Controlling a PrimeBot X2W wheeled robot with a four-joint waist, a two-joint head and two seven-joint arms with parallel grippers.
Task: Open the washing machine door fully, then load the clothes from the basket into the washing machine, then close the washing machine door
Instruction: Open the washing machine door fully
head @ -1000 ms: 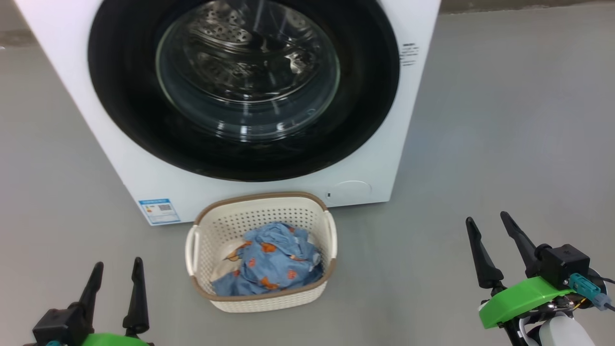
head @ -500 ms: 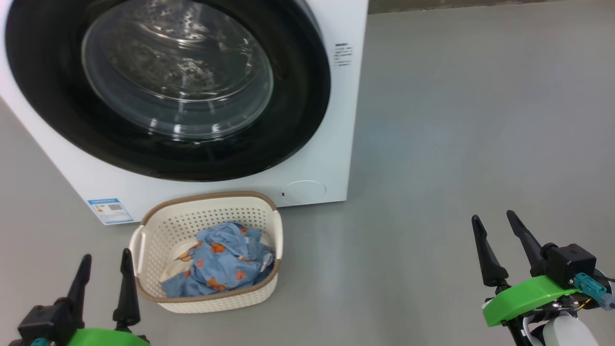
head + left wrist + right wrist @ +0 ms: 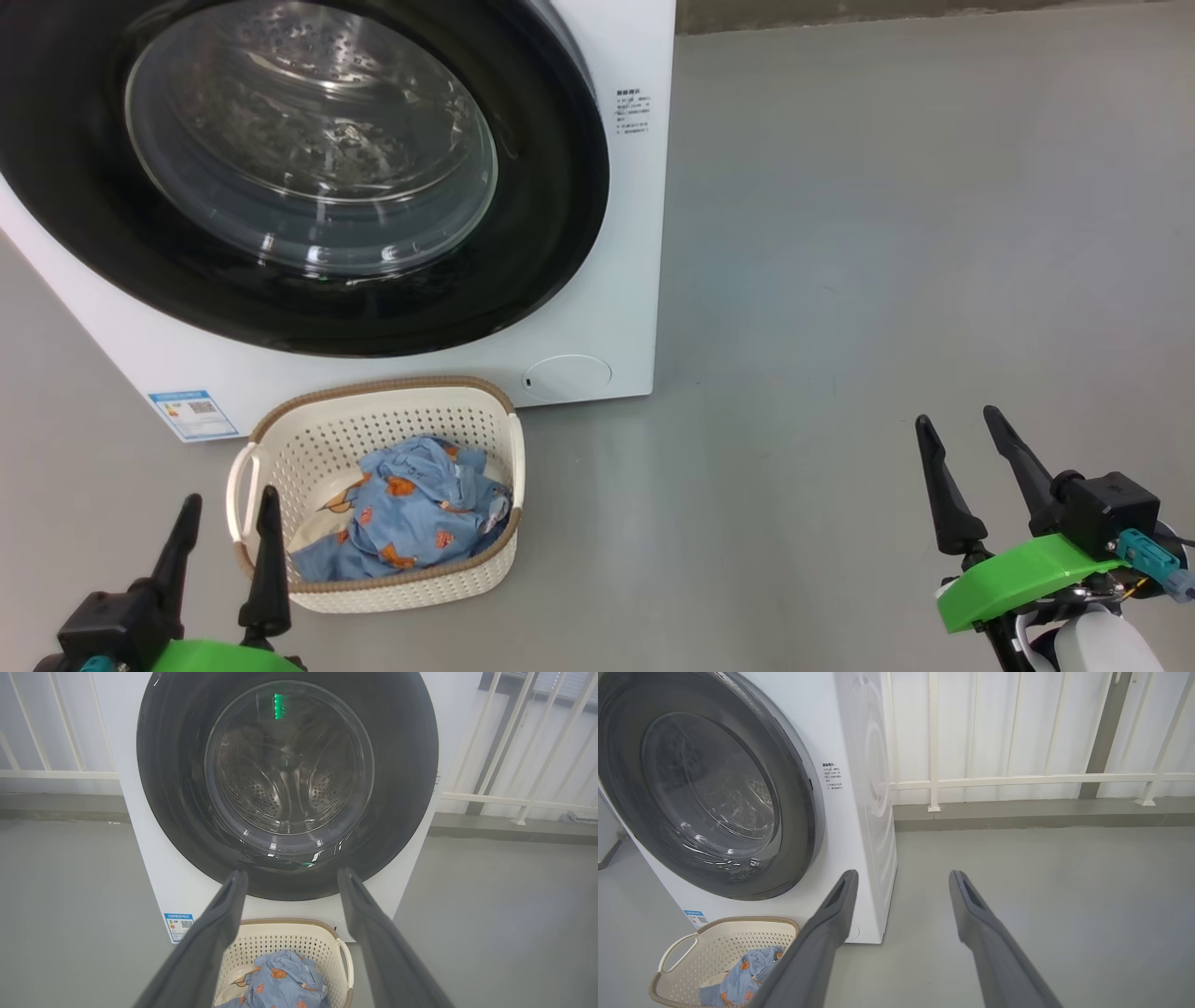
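Jaws spread apart, empty, on left gripper and right gripper. Washing machine door shut on washing machine; clothes heaped in basket just before it. Nothing done yet: opening, loading, closing all left.

The head camera is turning to the right, so the big white front-loading washing machine and the small cream perforated plastic basket are sliding leftward across its view, the basket now lying just beyond the left pincer.
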